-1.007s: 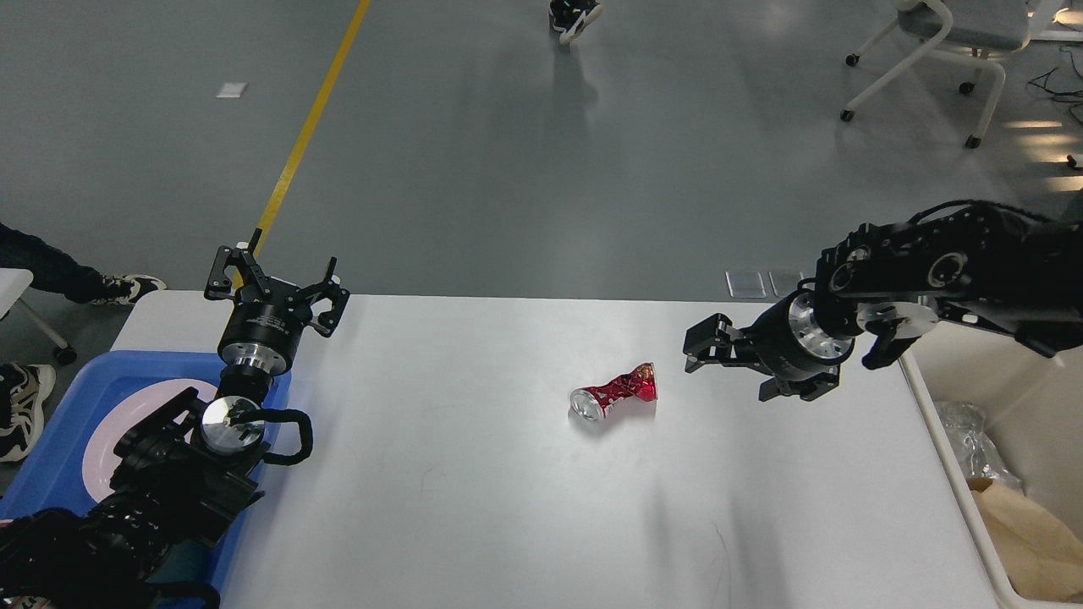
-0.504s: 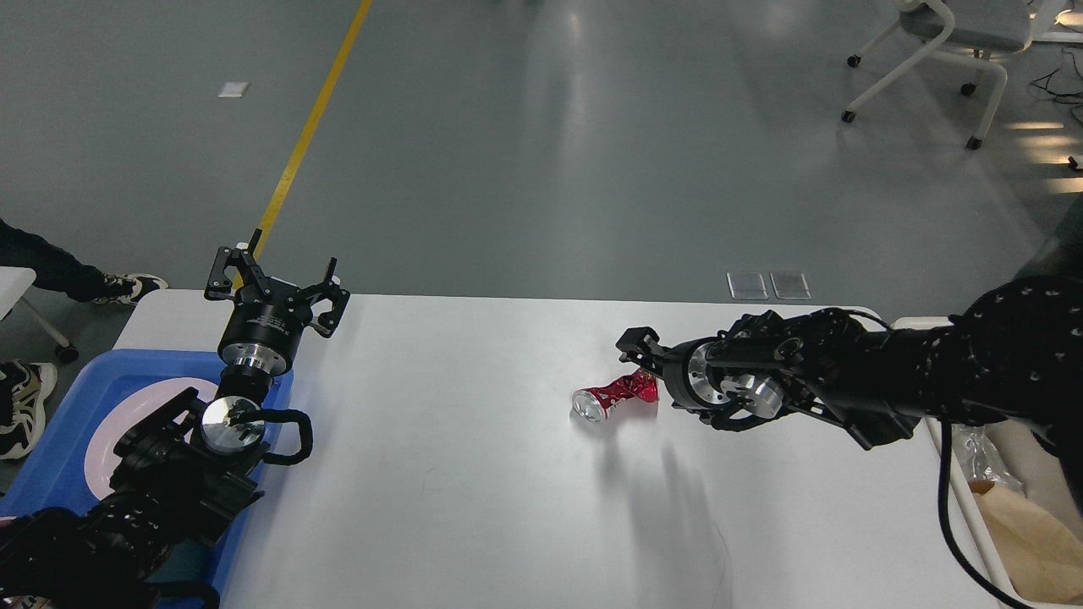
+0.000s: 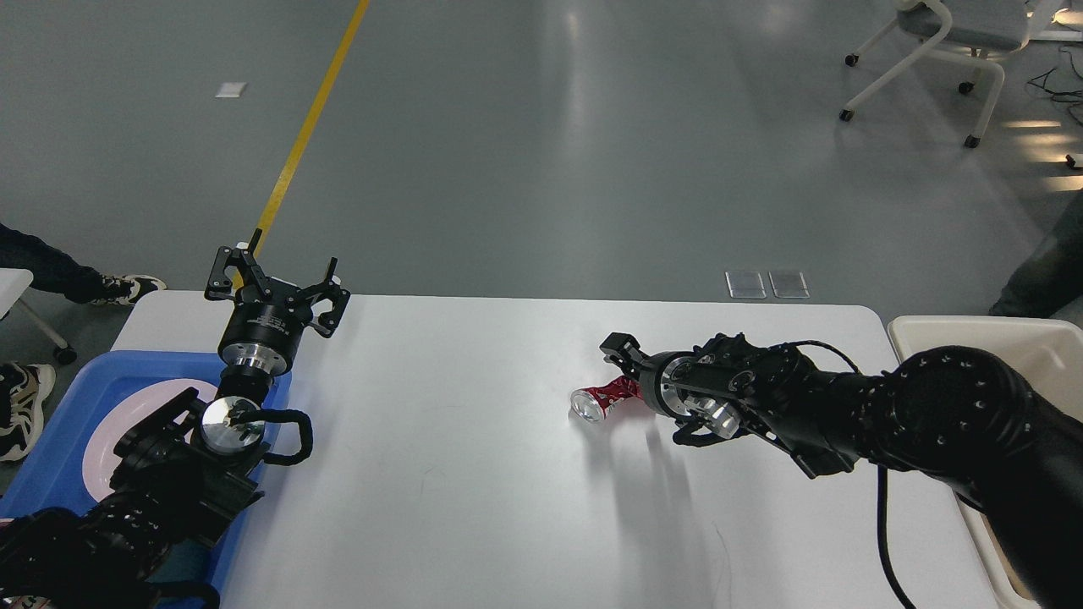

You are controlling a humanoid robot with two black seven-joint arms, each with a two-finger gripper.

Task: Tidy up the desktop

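Right of center on the white surface [image 3: 474,507], the right claw [image 3: 624,372] is open just above the crushed red can [image 3: 602,397], not yet gripping, so the slick dented can could squirt sideways; left claw [image 3: 275,283] hangs open.

desktop [image 3: 474,474] white | can [image 3: 602,397] red, silver | tray [image 3: 63,397] blue | plate [image 3: 114,423] pink
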